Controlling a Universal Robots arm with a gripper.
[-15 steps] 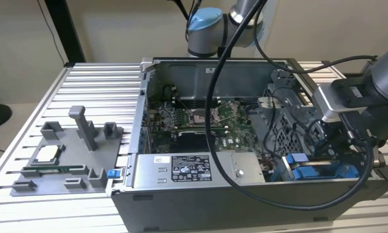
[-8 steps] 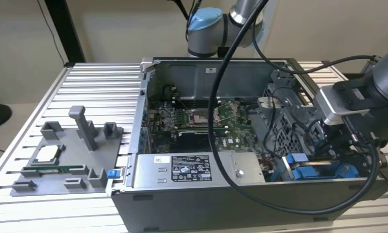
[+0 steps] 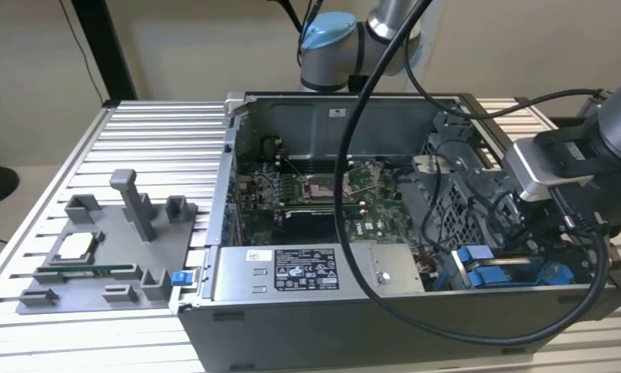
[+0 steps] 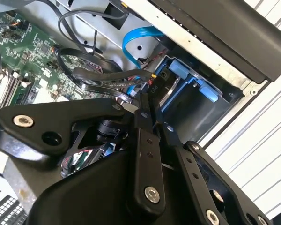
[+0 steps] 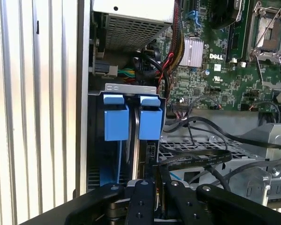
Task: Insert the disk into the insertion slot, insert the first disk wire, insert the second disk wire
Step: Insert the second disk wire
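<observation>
The disk stands on edge in the insertion slot, framed by its bright blue carrier; in the exterior view the blue carrier sits at the case's front right corner. My gripper hangs right over the disk's end, its black fingers drawn together on a black disk wire connector. The flat black wire runs off from the connector across the perforated metal cage. The connector touches or nearly touches the disk's end; the joint itself is hidden by the fingers.
The grey power supply box lies beside the slot, with the motherboard behind it. A blue ribbon cable and loose black cables crowd the cage. A grey fixture stands on the slatted table at the exterior view's left.
</observation>
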